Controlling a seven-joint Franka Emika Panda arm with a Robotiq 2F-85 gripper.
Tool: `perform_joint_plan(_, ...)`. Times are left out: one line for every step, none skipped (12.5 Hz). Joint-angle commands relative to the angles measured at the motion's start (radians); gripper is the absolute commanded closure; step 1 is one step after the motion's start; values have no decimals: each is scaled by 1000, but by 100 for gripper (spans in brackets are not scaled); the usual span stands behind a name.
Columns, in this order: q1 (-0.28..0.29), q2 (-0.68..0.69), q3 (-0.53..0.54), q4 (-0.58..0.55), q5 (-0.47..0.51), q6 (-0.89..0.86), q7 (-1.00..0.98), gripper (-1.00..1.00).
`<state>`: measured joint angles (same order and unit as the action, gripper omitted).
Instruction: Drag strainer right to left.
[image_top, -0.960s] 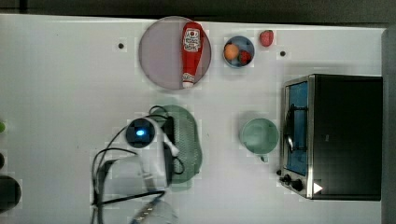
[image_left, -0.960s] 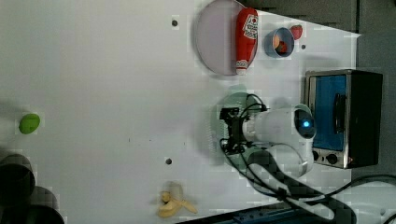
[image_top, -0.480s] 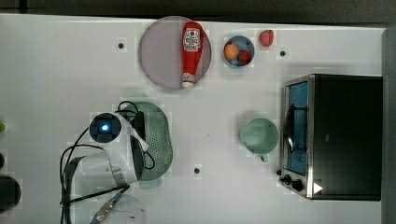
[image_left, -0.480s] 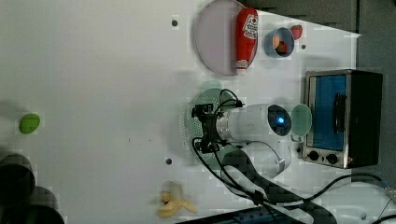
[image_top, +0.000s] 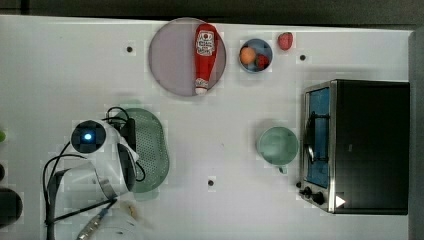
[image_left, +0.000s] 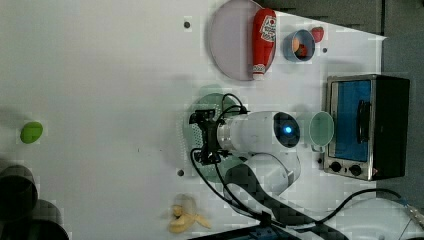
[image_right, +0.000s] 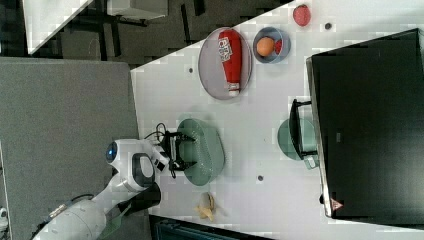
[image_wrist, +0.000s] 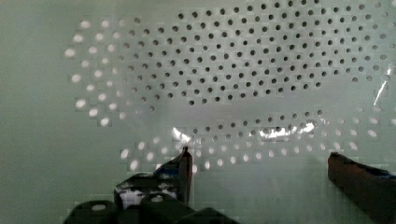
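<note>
In the wrist view the gripper (image_wrist: 261, 168) sits inside the strainer (image_wrist: 224, 70), its two dark fingers (image_wrist: 184, 170) spread wide apart over the dotted green floor, with nothing clamped between them. Seen in the top view, the strainer (image_top: 147, 150) lies well to the left of the toaster oven (image_top: 357, 145), with the arm's white wrist covering its left edge. The mint-green cup (image_top: 277, 145) stands just beside the oven's door, on the top view's left of it. Farther from the oven, up toward the table's far edge, a ketchup bottle (image_top: 205, 55) lies across a round plate (image_top: 170, 60), next to a small blue bowl (image_top: 256, 56) of fruit. In the left view a banana (image_left: 186, 216) rests near the table's front edge.
</note>
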<state>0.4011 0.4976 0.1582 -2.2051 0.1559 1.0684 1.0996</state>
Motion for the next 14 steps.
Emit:
perform_joint_plan(56,19,-10,52,25,-13,89,-100)
perform_joint_plan(65,24,-10,60,38,-12,89,-100)
perform_joint_plan(76,29,-10,70,51,-13,89,-100)
perform_joint_plan(87,36,-10,80,68,-14,89,-100)
perform_joint_plan(98,43,-10,93,83,-13,89,-100)
perform_joint_plan(108,51,-10,107,96,-14,89,-100)
perform_joint_plan(119,59,-10,119,104,-14,89,-100)
perform_joint_plan(129,66,-10,133,111,-11,89,-100)
perform_joint_plan(138,74,-10,148,120,-14,97,-100)
perform_joint_plan(148,83,-10,162,123,-12,114,-100)
perform_joint_plan(157,93,-10,180,123,-11,126,-100)
perform_joint_plan(167,104,-10,196,131,-12,142,-100)
perform_joint_plan(176,116,-10,212,136,-11,154,-100)
perform_joint_plan(185,128,-10,231,136,-11,156,-100)
